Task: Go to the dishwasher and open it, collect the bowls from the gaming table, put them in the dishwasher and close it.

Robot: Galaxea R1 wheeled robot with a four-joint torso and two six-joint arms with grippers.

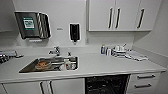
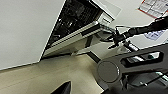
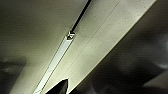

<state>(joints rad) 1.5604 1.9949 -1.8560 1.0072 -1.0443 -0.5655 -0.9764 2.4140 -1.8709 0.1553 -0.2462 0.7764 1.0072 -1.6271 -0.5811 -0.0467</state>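
While dishwasher (image 1: pixel 106 84) sits open under counter (image 1: pixel 100 65), right of sink (image 1: pixel 50 64), door (image 2: pixel 77 37) hangs lowered. Bowls, gaming table elsewhere. Both grippers' jaw state: cannot tell. Advice: back away straight, keep base and arms off door.

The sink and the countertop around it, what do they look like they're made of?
The rectangular sink basin looks like brushed stainless steel: grey, with dull reflections. The pale countertop looks like a smooth matte laminate or solid surface, seamless and uniformly off-white; which one can't be told.
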